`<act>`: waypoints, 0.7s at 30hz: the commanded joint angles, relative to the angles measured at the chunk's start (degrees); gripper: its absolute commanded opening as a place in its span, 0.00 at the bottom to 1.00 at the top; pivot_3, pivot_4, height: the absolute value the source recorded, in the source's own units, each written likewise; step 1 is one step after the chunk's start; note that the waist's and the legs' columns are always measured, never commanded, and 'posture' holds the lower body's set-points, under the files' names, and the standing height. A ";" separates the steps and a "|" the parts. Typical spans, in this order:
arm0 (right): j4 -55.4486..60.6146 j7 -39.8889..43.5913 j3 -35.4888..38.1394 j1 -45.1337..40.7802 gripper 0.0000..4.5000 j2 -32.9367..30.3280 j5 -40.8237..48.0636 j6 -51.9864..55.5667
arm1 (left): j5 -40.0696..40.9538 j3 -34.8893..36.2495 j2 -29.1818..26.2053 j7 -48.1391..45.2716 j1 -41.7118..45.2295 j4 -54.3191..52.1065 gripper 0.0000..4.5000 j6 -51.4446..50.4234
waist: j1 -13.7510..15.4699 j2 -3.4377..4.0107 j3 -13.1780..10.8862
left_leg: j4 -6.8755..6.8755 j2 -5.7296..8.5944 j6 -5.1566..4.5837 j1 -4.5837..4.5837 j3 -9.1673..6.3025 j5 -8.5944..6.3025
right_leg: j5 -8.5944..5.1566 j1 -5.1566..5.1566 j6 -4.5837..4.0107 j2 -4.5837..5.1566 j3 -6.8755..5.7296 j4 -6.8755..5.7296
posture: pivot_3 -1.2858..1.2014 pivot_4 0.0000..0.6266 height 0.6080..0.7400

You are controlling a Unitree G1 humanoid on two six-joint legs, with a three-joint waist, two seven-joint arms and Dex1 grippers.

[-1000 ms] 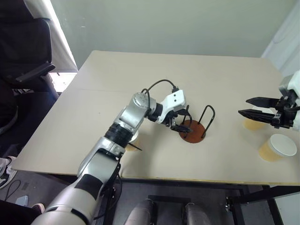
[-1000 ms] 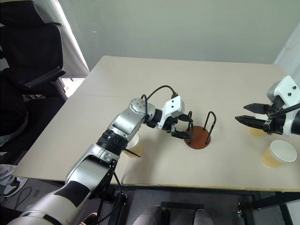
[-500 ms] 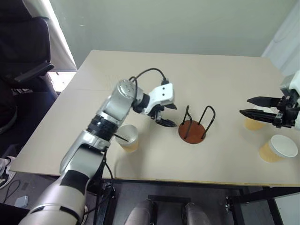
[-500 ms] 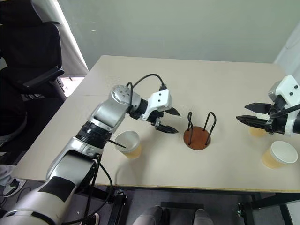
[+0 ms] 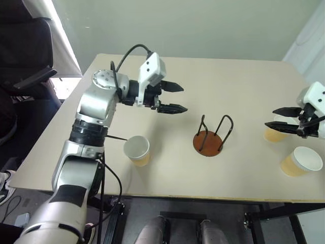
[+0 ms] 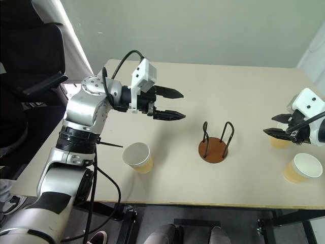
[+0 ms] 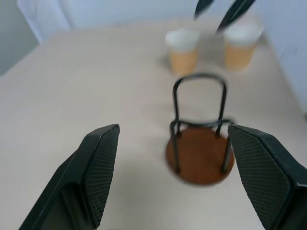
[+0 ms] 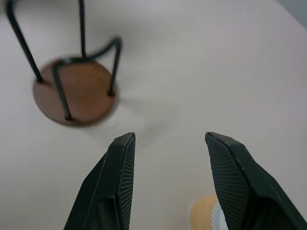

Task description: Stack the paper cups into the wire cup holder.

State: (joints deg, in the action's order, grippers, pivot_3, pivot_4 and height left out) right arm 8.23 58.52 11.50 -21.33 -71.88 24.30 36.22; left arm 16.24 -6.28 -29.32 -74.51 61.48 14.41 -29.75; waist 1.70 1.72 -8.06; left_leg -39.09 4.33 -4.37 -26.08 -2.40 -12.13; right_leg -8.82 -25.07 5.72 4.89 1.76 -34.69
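Note:
The wire cup holder [image 5: 209,140] stands empty near the table's middle, a reddish-brown disc with black wire loops. One paper cup [image 5: 137,150] stands upright at the front left. Two more paper cups stand at the right edge, one [image 5: 275,133] farther back and one [image 5: 300,160] nearer the front. My left gripper [image 5: 179,97] hovers open and empty above the table, left of the holder and pointing toward it; the left wrist view shows the holder [image 7: 199,158] ahead between its fingers. My right gripper [image 5: 271,118] is open and empty, just above the farther right cup.
The tan table [image 5: 228,81] has bare room behind and around the holder. A black office chair [image 5: 25,56] stands off its left side. A thin black rod [image 5: 116,138] sticks out from my left arm just beside the front-left cup.
My left gripper has risen and drawn back to the left, away from the holder, still open; the front-left cup now shows in full. The right gripper has edged slightly rightward over its cup.

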 commanded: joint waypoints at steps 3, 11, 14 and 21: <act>-6.21 2.58 -4.07 -5.49 0.64 -0.18 -4.30 -4.58 | 1.47 1.21 -2.39 1.53 -1.42 -3.66 0.87 -1.78 | -0.11 0.00 0.00 | -0.01 0.00 0.00 0.02 0.00 0.00 | 0.00 0.00 0.00 0.00 0.00 -0.04 | 0.52 0.24 1.00; -15.56 4.73 -11.80 -10.68 0.99 0.42 -13.17 -10.82 | 2.37 1.39 -3.27 2.60 -1.32 -3.69 0.87 -1.58 | -0.07 0.00 0.00 | -0.05 0.00 -0.02 0.01 -0.02 0.01 | 0.00 0.04 -0.01 0.00 -0.01 -0.01 | 0.52 0.24 1.00; -19.99 5.64 -14.38 -12.39 0.99 0.71 -16.81 -13.72 | 2.96 1.35 -3.53 2.30 -1.61 -3.77 0.87 -1.33 | -0.14 0.00 0.00 | -0.04 0.00 -0.02 0.02 -0.04 0.01 | 0.00 0.03 -0.01 0.00 -0.02 -0.03 | 0.52 0.24 1.00; -31.12 7.24 -18.75 -17.18 0.99 3.08 -23.85 -19.72 | 3.70 1.22 -4.05 2.23 -2.08 -3.96 0.87 -1.21 | -0.24 0.00 0.00 | -0.04 0.00 -0.02 0.03 -0.05 0.01 | 0.01 0.03 -0.02 0.00 -0.02 -0.04 | 0.52 0.24 1.00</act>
State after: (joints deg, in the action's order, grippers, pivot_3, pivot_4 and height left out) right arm -21.75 65.32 -7.56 -37.08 -68.37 1.92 18.14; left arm 19.06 -6.26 -32.75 -72.31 59.36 12.47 -31.54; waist 1.46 1.72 -8.06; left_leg -39.13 4.33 -4.39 -26.05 -2.44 -12.13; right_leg -8.81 -25.04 5.70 4.89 1.74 -34.74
